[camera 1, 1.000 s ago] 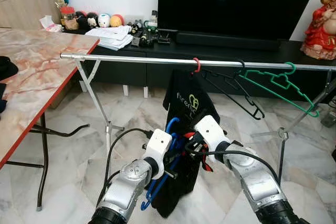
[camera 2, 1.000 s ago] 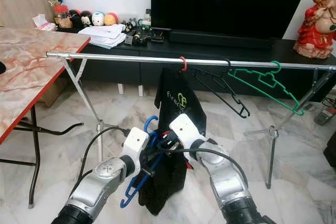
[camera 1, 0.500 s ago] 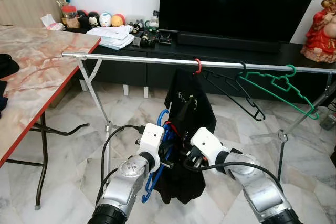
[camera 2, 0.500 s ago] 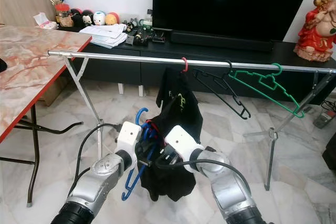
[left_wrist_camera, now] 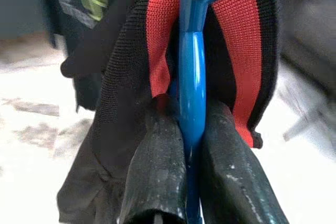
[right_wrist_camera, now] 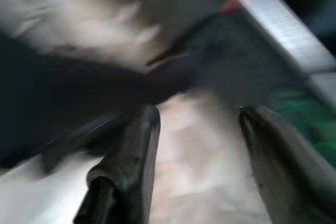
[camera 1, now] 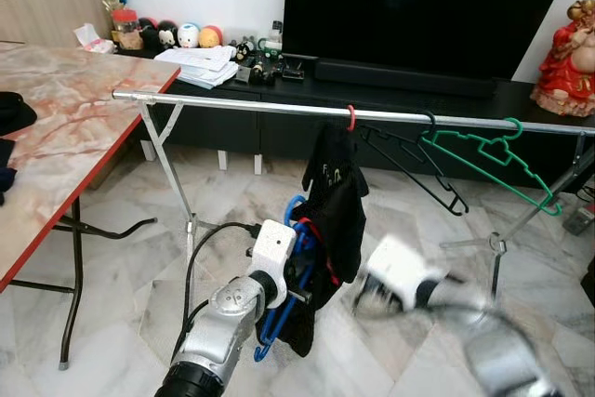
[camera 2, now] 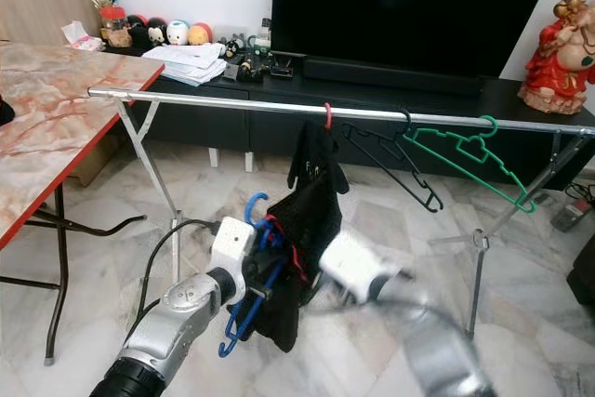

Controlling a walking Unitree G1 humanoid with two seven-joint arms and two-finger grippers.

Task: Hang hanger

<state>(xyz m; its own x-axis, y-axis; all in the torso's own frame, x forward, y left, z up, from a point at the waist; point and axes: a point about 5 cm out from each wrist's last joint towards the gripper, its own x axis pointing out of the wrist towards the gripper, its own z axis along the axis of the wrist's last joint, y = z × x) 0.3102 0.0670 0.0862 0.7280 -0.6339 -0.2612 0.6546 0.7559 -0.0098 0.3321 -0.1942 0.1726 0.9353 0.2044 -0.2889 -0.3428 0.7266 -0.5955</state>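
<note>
Since the earlier frame the right tool (right_wrist_camera: 197, 166) has been drawn away, released and blurred. The blue hanger (left_wrist_camera: 191, 85) is clenched by the left tool (left_wrist_camera: 191, 182), upright, below and near the rail (camera 1: 251, 105).

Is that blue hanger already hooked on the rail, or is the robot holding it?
Held, not hung: the left gripper is shut on the blue hanger, whose hook sits well below the rail.

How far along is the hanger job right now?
Done: three hangers hook the rail, and the black garment sits on the blue hanger. In hand: left gripper clamps that hanger below the rail; right gripper is open, empty. Left: hooking it on.
</note>
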